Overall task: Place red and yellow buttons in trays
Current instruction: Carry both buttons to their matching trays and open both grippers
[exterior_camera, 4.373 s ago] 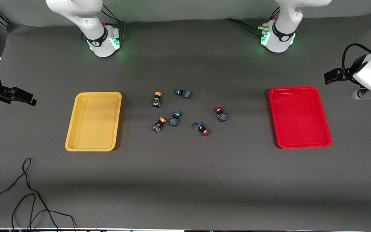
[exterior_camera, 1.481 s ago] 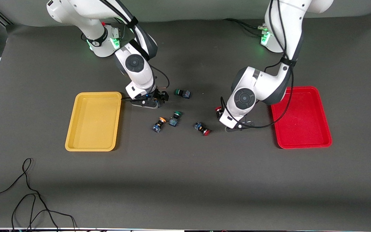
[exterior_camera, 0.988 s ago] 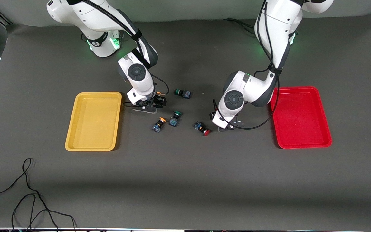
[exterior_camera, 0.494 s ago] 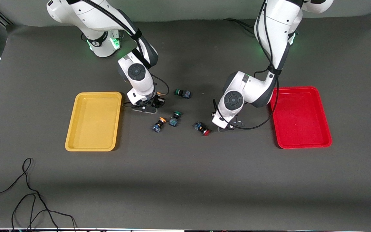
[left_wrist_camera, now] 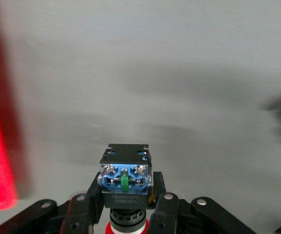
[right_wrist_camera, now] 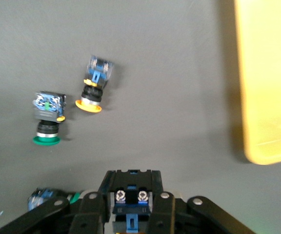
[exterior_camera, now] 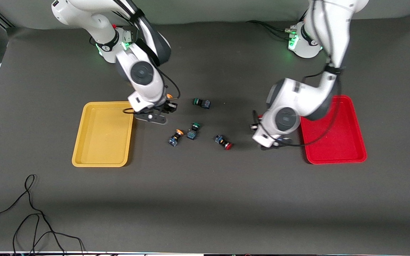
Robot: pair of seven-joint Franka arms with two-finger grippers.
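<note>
trays: one yellow (exterior_camera: 102, 135), one red (exterior_camera: 336, 135)
caps: orange (exterior_camera: 179, 132), red (exterior_camera: 228, 145), green (exterior_camera: 196, 124)
desk (exterior_camera: 205, 199): dark grey

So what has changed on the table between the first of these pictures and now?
Both arms came in from the table's ends. The right gripper shut on an orange-yellow-capped push-button switch, lifted beside the yellow plastic tray. The left gripper shut on a red-capped push-button switch, carried toward the red plastic tray. The four other switches and both trays stayed put.
</note>
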